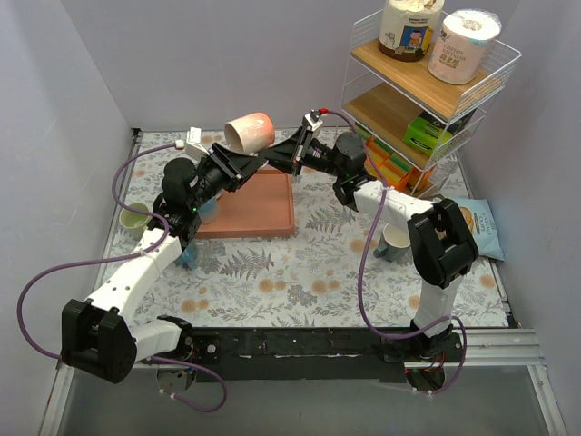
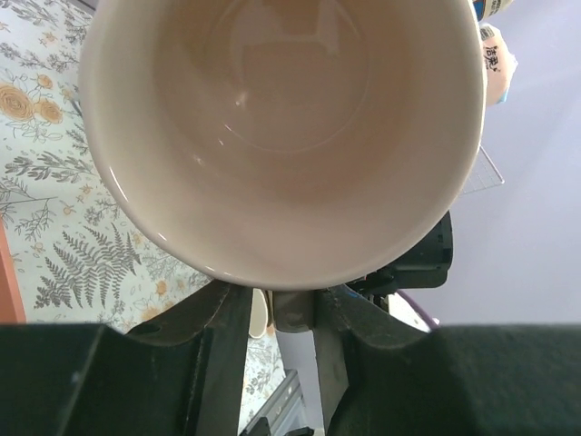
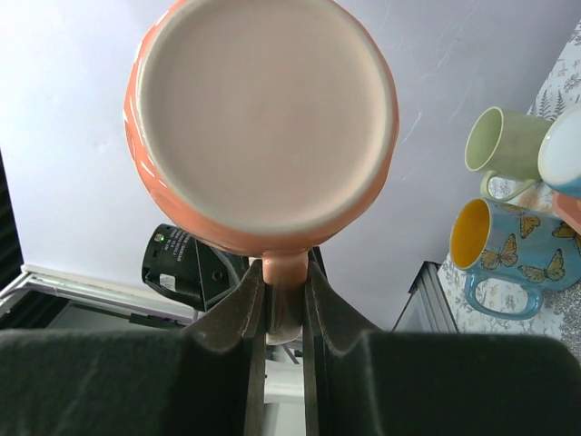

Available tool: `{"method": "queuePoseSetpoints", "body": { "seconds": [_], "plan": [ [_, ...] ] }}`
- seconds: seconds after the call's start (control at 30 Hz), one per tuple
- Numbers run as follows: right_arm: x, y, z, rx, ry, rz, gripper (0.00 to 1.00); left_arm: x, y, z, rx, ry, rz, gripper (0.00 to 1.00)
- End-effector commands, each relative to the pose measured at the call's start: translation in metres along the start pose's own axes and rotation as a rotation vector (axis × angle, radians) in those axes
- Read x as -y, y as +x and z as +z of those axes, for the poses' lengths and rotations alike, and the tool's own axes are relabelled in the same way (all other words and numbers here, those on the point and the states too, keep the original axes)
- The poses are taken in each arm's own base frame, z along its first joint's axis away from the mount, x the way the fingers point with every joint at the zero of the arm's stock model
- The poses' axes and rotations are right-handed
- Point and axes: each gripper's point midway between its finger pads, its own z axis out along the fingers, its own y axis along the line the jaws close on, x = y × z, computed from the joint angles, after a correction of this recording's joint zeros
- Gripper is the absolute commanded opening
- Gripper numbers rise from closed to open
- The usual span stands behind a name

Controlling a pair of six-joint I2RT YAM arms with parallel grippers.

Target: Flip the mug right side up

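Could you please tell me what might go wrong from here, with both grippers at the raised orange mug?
1. The orange mug is off the table, and the right gripper pinches only its handle; a slip would drop it.
2. The left gripper straddles what looks like the same handle, with a gap on one side. If the right lets go before that grip is firm, the mug could fall.

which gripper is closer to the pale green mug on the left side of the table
Left. The left gripper is up at the orange mug, right of the pale green mug and farther back; the right gripper's fingers are there too, but its body is farther right.
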Motion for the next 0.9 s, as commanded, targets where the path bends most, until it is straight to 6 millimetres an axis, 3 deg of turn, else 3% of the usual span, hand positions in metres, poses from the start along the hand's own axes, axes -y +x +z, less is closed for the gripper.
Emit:
{"method": "queuePoseSetpoints", "body": {
  "seconds": [0.0,0.07,0.17,0.2,0.23,0.6,0.87],
  "plan": [
    [-0.061,0.011,0.001,-0.005,-0.124,-0.166,0.01,0.018,-0.008,-0.003,0.024,0.058,0.005,0.28],
    [-0.06,0.012,0.002,-0.011,-0.123,-0.165,0.01,0.016,-0.006,-0.003,0.024,0.056,0.0,0.28],
    [-0.058,0.015,0.004,-0.015,-0.121,-0.163,0.01,0.017,-0.007,-0.003,0.026,0.059,0.002,0.15],
    [-0.058,0.015,0.004,-0.018,-0.121,-0.166,0.01,0.017,-0.007,-0.003,0.025,0.061,0.006,0.03],
    [-0.057,0.016,0.005,-0.021,-0.116,-0.167,0.01,0.014,-0.007,-0.002,0.022,0.048,0.003,0.0],
    [-0.044,0.021,0.003,-0.035,-0.076,-0.161,0.01,0.025,-0.015,-0.003,0.035,0.02,-0.007,0.0],
    [-0.049,0.019,0.001,-0.012,-0.086,-0.152,0.27,0.044,-0.024,-0.007,0.061,0.057,-0.044,0.0]
  ]
}}
